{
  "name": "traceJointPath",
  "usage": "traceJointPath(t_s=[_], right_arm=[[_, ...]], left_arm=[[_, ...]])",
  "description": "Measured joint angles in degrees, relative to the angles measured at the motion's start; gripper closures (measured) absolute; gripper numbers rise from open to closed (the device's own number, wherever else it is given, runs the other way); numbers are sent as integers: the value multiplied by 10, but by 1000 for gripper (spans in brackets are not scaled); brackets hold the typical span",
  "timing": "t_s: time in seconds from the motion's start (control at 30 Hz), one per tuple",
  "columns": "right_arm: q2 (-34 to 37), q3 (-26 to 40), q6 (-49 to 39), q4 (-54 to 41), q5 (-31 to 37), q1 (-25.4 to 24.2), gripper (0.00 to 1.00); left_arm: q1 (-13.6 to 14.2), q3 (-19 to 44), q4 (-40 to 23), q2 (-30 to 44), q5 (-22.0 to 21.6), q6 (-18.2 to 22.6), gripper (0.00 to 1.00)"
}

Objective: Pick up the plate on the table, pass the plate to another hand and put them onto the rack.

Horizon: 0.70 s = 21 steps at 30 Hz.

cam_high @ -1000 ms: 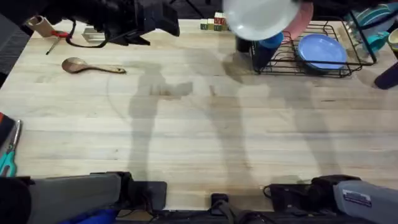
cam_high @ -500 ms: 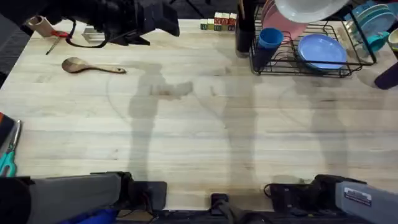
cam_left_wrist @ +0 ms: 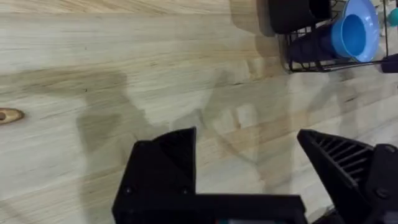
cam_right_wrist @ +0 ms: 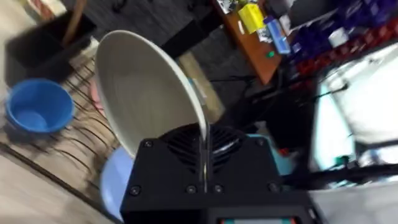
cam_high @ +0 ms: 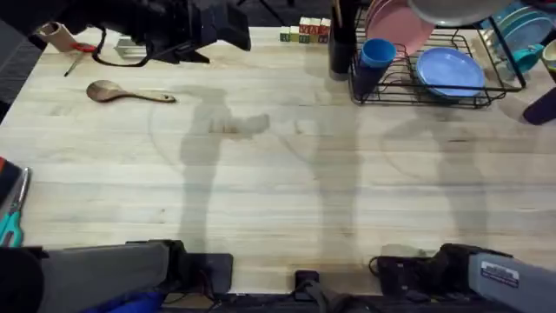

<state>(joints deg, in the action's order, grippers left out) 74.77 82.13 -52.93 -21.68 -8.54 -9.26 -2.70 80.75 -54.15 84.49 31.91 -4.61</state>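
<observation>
The white plate (cam_right_wrist: 146, 93) stands on edge in my right gripper (cam_right_wrist: 204, 144), whose fingers are shut on its rim. From overhead, the plate (cam_high: 452, 9) hangs above the back of the black wire rack (cam_high: 408, 89), cut off by the view's top edge. The rack holds a pink plate (cam_high: 395, 24), a light blue plate (cam_high: 449, 71) and a blue cup (cam_high: 376, 54). My left gripper (cam_left_wrist: 249, 158) hovers open over the bare table (cam_left_wrist: 124, 56), nothing between its fingers. Overhead, the left arm (cam_high: 165, 26) is a dark mass at the table's far left.
A wooden spoon (cam_high: 130, 92) lies at the far left. Small toy blocks (cam_high: 304, 31) and a dark cylinder (cam_high: 340, 43) stand left of the rack. A second rack with teal dishes (cam_high: 519, 35) sits at the far right. A teal-handled tool (cam_high: 10, 224) lies at the left edge.
The white plate has travelled right and farther back, from over the blue cup to above the rack's rear. The left arm has stayed put.
</observation>
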Motion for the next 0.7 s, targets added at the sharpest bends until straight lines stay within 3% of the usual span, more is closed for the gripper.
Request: traceJointPath(t_s=[0.4, 0.7], right_arm=[[50, 0, -175, -10, 30, 0, 974], [91, 0, -241, -54, 30, 0, 974]], left_arm=[[0, 0, 0, 0, 0, 0, 6], [0, 0, 0, 0, 0, 0, 6]])
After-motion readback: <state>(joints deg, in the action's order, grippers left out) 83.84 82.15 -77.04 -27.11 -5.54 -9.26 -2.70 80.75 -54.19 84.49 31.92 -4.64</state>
